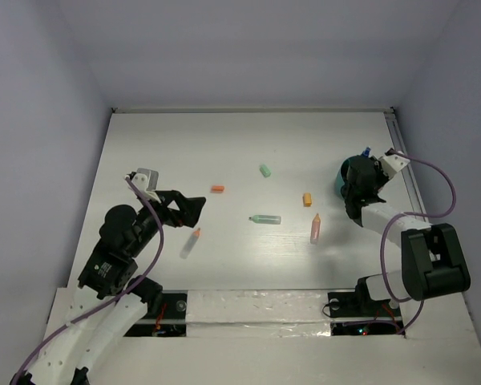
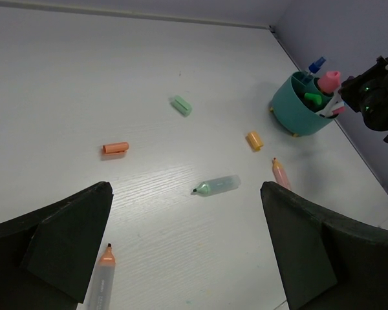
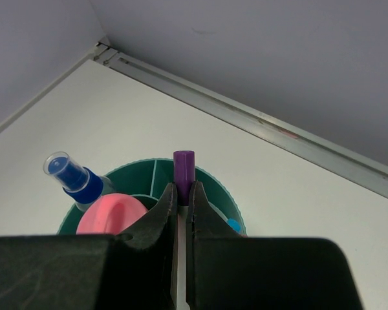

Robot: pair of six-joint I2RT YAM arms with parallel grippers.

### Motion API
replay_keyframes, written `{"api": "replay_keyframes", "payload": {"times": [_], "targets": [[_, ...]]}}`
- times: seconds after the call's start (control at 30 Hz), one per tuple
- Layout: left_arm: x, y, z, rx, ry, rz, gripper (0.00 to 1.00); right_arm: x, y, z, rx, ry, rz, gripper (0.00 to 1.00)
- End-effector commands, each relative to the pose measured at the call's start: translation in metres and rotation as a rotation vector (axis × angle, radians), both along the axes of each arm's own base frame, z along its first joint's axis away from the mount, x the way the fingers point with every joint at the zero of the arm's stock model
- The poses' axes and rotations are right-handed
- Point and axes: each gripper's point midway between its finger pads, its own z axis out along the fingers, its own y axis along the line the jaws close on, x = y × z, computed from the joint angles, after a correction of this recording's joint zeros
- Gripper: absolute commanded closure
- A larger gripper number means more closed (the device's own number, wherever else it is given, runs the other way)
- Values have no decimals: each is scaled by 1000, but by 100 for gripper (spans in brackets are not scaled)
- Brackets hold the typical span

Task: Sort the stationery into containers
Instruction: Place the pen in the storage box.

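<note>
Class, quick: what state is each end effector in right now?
Left end effector: open, holding nothing.
Right end effector: shut on a purple-capped pen above the teal tub.

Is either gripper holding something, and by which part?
Right gripper pinches a purple-capped pen just below its cap, above the teal tub. Left gripper is open, empty.

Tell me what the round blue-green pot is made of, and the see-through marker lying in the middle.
The teal tub looks like smooth moulded plastic: even colour, thin walls and dividers, a soft sheen. The see-through marker is probably clear plastic too: its barrel lets pale green show through.
</note>
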Motion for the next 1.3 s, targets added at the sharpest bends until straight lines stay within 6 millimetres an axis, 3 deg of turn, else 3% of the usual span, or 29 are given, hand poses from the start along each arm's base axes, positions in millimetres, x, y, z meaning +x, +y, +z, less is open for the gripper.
{"api": "replay_keyframes", "payload": {"times": [0.0,0.33,0.6,0.73,0.9,1.17,1.27], "targets": [[3,-2,9,-7,-32,-2,1,3,-7,16,21,-99,-72,100],[3,-4,8,-5,-25,-9,1,1,12,8,70,-90,-38,100],[2,-3,10,-11,-31,-6,1,-2,24,10,93,-75,-10,71],[2,-3,11,-13,-37,-4,1,-6,27,14,109,-75,6,69],[2,-3,11,-13,-37,-6,1,-13,29,18,117,-62,36,57],[1,-1,13,-21,-48,0,1,-24,30,34,95,-55,97,61],[0,-2,13,-21,-48,-7,1,-27,25,39,79,-43,113,92]]}}
